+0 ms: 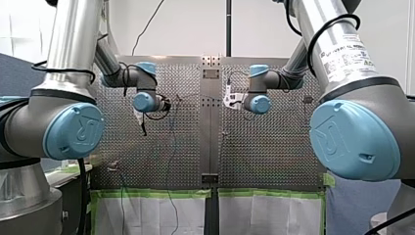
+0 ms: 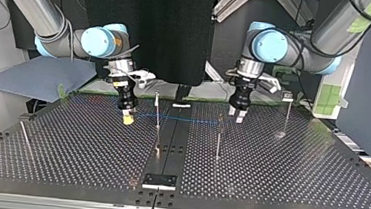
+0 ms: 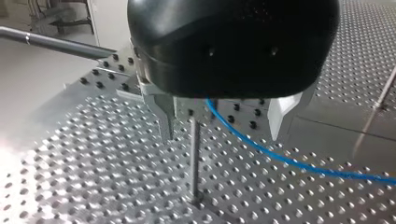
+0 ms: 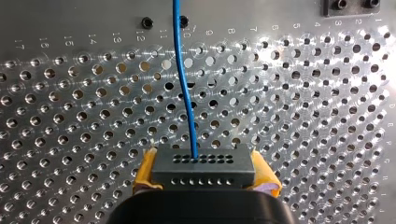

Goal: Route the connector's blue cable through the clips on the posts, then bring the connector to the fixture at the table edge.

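My right gripper (image 4: 205,184) is shut on the dark grey connector (image 4: 203,165), which sits between its yellow pads (image 4: 142,179). The blue cable (image 4: 184,79) leaves the connector's face and runs out over the plate. In the top view the right gripper (image 2: 128,117) hangs low at the left. From it the cable (image 2: 182,119) stretches past a thin post (image 2: 157,110) toward my left gripper (image 2: 238,114). The left gripper (image 3: 223,133) is open, with a post (image 3: 195,158) standing between its metal fingers (image 3: 164,116). The cable (image 3: 289,161) comes out from under its body. The black fixture (image 2: 159,181) sits at the near table edge.
More thin posts stand on the perforated plate: one near the middle (image 2: 218,137), one at the top view's right (image 2: 287,115), and a leaning one at its left (image 2: 24,137). A centre seam plate (image 2: 171,138) runs to the fixture. Green-taped white sheets (image 1: 156,210) border the table.
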`<act>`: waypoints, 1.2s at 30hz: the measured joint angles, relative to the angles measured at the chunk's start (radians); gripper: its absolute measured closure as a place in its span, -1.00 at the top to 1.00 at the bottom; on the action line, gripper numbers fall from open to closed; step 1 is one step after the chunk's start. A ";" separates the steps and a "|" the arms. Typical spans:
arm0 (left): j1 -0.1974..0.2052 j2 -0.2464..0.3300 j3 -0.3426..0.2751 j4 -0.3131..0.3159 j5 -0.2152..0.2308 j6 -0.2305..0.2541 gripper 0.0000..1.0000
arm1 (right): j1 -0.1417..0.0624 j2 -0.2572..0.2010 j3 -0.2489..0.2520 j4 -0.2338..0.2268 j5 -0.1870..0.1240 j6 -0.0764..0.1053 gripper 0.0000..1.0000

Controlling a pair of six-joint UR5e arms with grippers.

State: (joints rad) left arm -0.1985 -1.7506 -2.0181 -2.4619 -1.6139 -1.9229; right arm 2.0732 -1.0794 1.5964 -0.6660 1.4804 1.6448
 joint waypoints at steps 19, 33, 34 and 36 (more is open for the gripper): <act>-0.025 0.044 -0.016 -0.017 -0.003 0.119 1.00 | 0.005 0.000 0.000 0.008 -0.005 0.001 -1.00; -0.029 0.066 -0.015 -0.013 -0.001 0.231 1.00 | 0.006 0.001 -0.001 0.007 -0.005 0.002 -1.00; -0.030 0.067 -0.015 -0.013 0.000 0.233 1.00 | 0.006 0.001 -0.001 0.007 -0.005 0.002 -1.00; -0.031 0.067 -0.015 -0.013 0.001 0.233 1.00 | 0.006 0.001 -0.001 0.007 -0.005 0.002 -1.00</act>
State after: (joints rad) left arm -0.2292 -1.6836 -2.0326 -2.4746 -1.6130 -1.6896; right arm 2.0789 -1.0782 1.5951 -0.6587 1.4759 1.6465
